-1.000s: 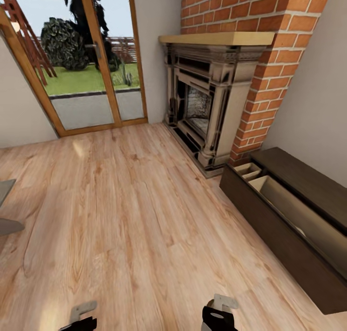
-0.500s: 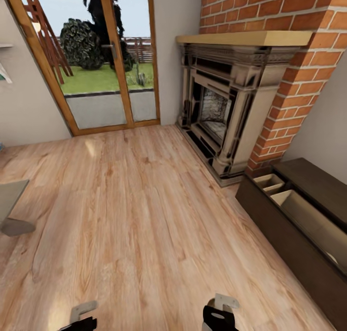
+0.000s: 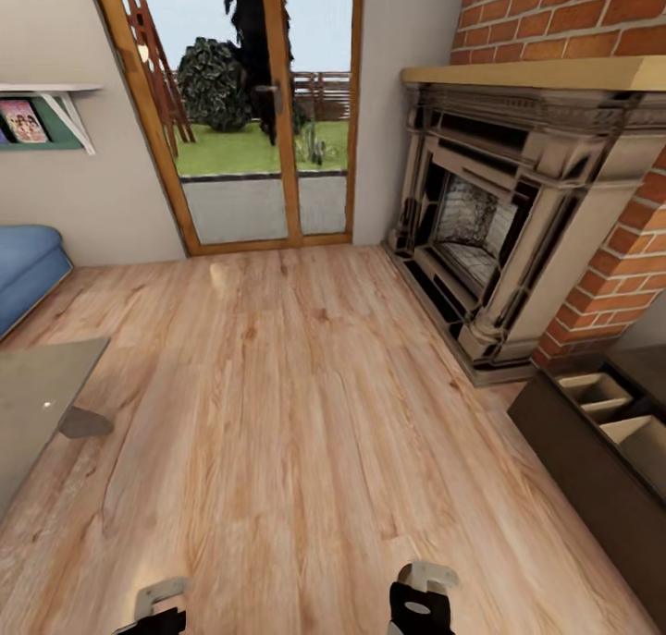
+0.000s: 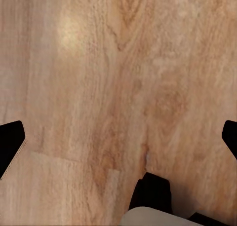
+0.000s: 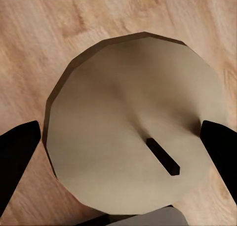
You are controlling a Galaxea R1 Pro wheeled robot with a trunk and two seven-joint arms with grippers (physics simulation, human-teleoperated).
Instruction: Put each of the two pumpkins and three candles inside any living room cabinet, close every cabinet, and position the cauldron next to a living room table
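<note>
Carrying squat beige wax candle between right gripper fingers; loose clamp risks drop. Left gripper wide open, empty.

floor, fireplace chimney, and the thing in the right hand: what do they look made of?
Floor: light wood planks, visible grain and knots, slight sheen.
Chimney: red brick with pale mortar joints, matte.
Candle between the right hand's fingers: beige, smooth flat round top with a dark wick, probably wax; the render leaves this open.
</note>
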